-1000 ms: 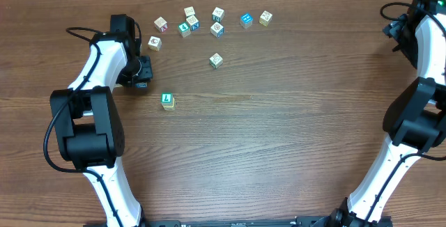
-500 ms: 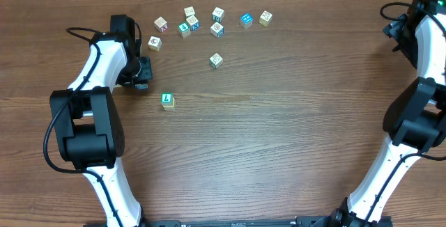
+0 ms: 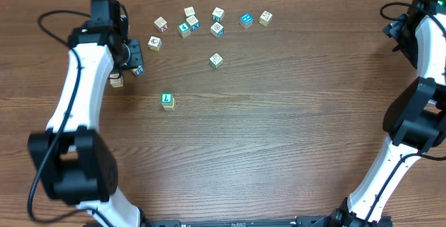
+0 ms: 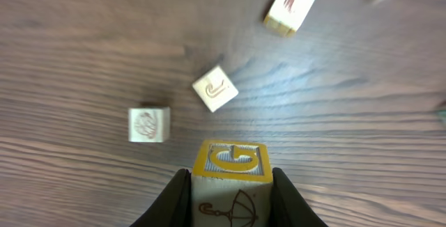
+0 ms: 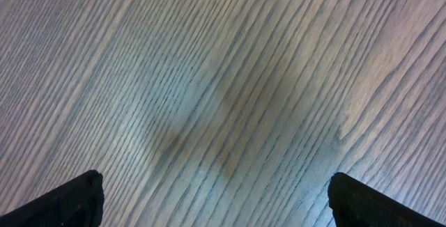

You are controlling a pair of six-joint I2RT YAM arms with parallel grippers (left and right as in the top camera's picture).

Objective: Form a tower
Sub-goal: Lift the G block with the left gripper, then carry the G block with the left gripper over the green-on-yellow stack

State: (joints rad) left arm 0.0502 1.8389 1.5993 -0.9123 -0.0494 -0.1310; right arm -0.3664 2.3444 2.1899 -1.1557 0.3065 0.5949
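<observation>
My left gripper point(image 4: 230, 199) is shut on a pale wooden cube point(image 4: 230, 168) with a yellow-framed letter on top and an umbrella drawing on the side facing me. It hangs above the table. In the overhead view the left gripper point(image 3: 137, 64) is at the far left, and a cube on the table shows a blue edge at its tip. Below it lie three single pale cubes point(image 4: 148, 124), point(image 4: 214, 88), point(image 4: 289, 6). The tower stands toward the middle. My right gripper point(image 5: 223, 202) is open over bare wood.
A green-faced cube point(image 3: 167, 100) sits on another cube toward the middle, with a loose cube point(image 3: 216, 60) beyond it. Several more cubes point(image 3: 189, 22) are scattered along the far edge up to a blue one point(image 3: 246, 20). A pale cube point(image 3: 116, 81) sits beside the left arm.
The left gripper shut on the cube and rose with it. This uncovered a pale cube beside it. The right arm has not moved.
</observation>
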